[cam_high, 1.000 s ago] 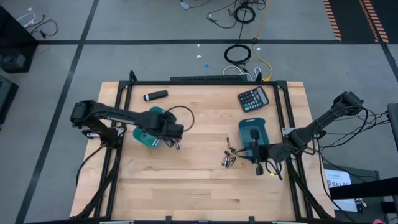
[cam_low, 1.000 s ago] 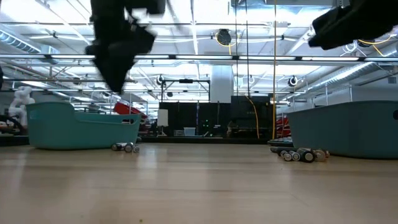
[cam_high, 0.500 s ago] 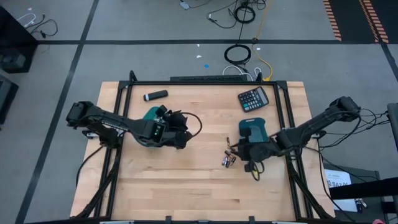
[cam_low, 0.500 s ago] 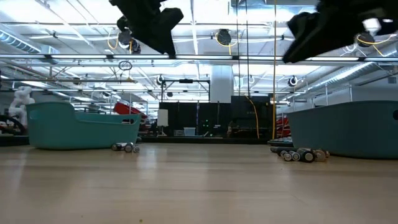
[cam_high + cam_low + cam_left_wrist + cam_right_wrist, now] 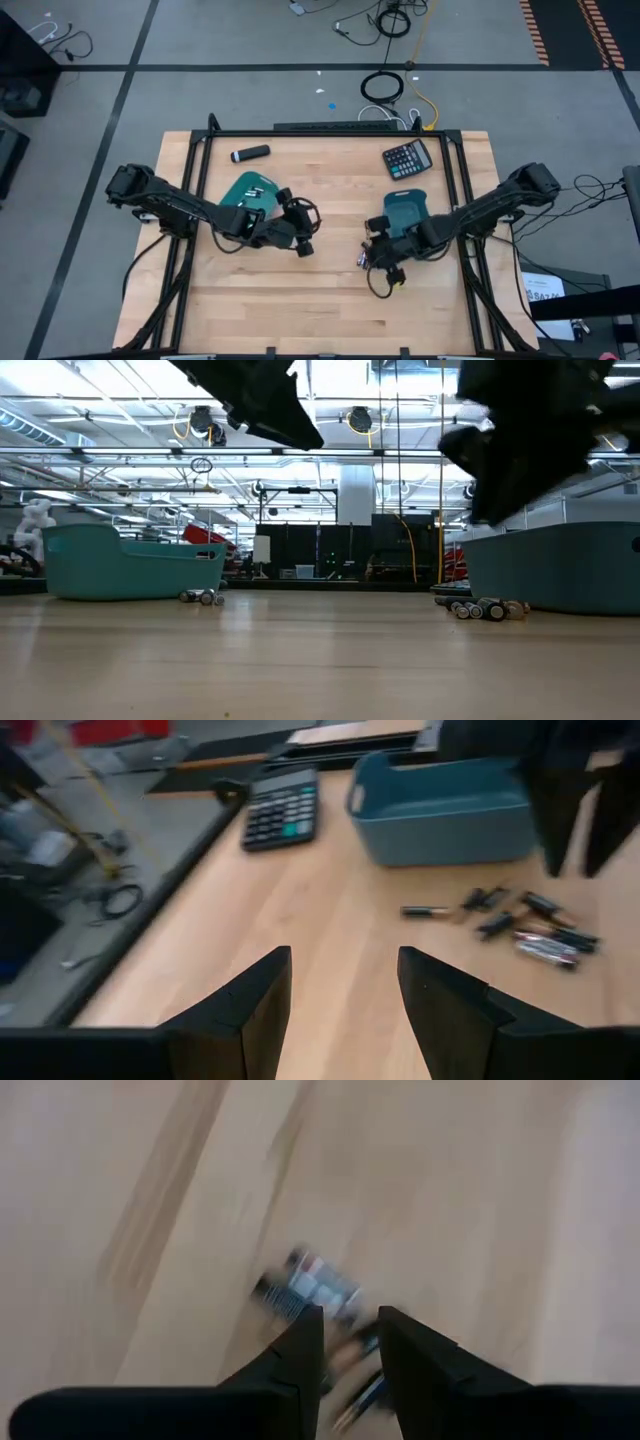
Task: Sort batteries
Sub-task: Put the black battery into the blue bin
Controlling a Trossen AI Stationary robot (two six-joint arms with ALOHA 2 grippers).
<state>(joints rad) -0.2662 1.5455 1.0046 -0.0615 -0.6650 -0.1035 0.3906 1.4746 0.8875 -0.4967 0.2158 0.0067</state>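
A loose heap of batteries [image 5: 364,259] [image 5: 530,925] lies on the wooden table, next to the right teal tray [image 5: 405,210]. My right gripper [image 5: 377,250] [image 5: 350,1318] hovers just above that heap, slanting down, open by a narrow gap with nothing in it. My left gripper [image 5: 306,243] [image 5: 345,955] stands open over bare table between the left teal tray [image 5: 243,190] and the heap, pointing toward the table's right side. The low view shows two more batteries [image 5: 200,597] lying on the table beside the left tray.
A black calculator [image 5: 408,158] lies at the far right and a black marker-like cylinder [image 5: 250,153] at the far left. A black frame [image 5: 330,131] rims the table. Bare wood lies along the near side.
My left gripper has left the space over the left tray and gone toward the table's right and near edges, tipping up from pointing down to nearly level. My right gripper has moved toward the table's left, over the battery heap, sinking clearly and tipping further down.
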